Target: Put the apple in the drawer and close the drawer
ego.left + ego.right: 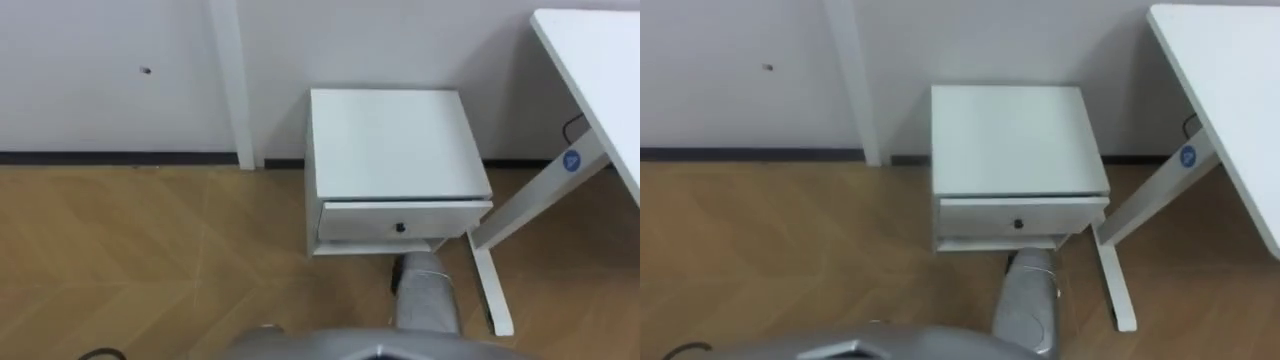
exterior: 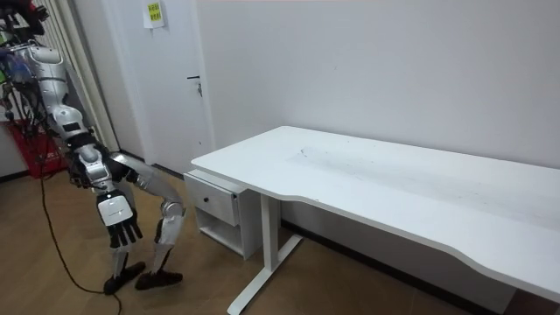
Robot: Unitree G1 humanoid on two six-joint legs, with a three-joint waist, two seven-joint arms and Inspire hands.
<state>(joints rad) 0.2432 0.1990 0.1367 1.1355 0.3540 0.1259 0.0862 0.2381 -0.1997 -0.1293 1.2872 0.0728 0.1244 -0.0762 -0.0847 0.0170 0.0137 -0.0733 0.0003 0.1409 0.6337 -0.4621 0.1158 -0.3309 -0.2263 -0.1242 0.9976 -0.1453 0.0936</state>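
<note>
Jutting from the white cabinet (image 1: pixel 390 140), the drawer (image 1: pixel 445 217) shows a dark knob (image 1: pixel 400 228)

No text, number or brand could be read anywhere. A small round blue sticker (image 1: pixel 571 160) sat on the slanted white leg of the desk (image 1: pixel 600 60), just under the desktop's edge, and the pale mark on it was too small to make out. In the room view a white sheet (image 2: pixel 154 13) with a yellow-green patch was stuck high on the door (image 2: pixel 166 96), near its top edge, and whatever was printed on it was likewise too small to tell.
</note>
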